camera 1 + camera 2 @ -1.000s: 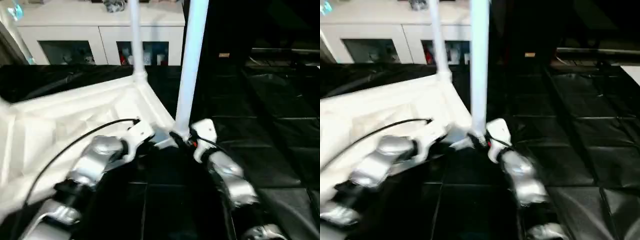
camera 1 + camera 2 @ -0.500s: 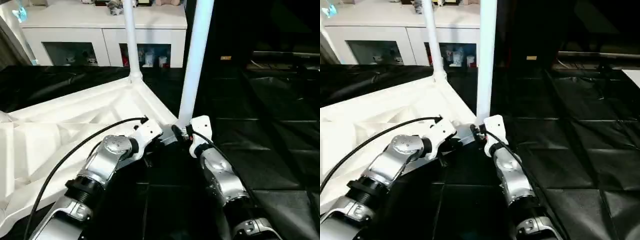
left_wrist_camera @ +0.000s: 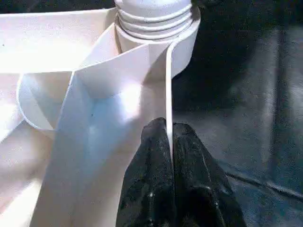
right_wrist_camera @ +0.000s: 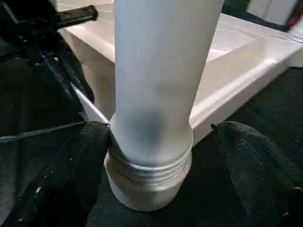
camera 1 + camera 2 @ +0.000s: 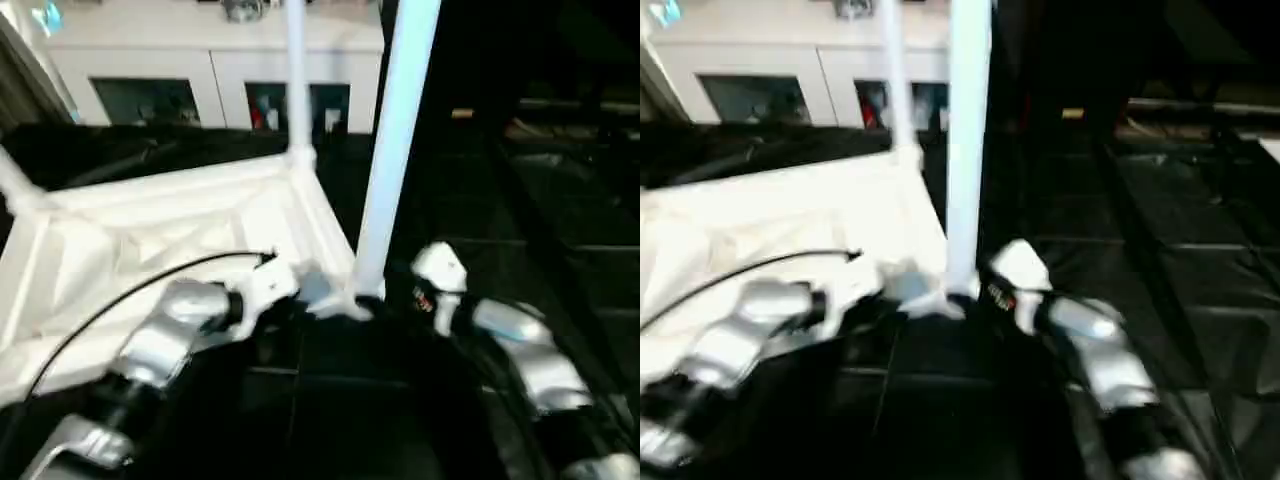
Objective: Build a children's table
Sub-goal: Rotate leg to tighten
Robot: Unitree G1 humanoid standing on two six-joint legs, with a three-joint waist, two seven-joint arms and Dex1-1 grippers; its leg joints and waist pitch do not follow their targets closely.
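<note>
The children's table top (image 5: 150, 230) lies upside down, white and rimmed. A long white leg (image 5: 395, 150) stands upright in its near corner socket (image 3: 156, 19), ribbed end seated. Another leg (image 5: 296, 80) stands at the far corner, and a third (image 5: 15, 185) rises at the left. My left gripper (image 3: 169, 130) is shut on the thin rim just beside that near socket. My right gripper (image 4: 161, 128) is open at the foot of the near leg (image 4: 156, 71). One black finger (image 4: 71, 175) sits on each side, and the other finger (image 4: 255, 161) stands apart from the leg.
A white glass-door cabinet (image 5: 200, 70) runs along the back. The big black-sheeted table (image 5: 560, 230) stretches to the right and front. A black cable (image 5: 130, 290) arcs over my left forearm.
The camera has shifted. My right gripper's fingers have spread away from the near leg, and the wrist sits a little further right of its foot. The left grip on the rim is unchanged.
</note>
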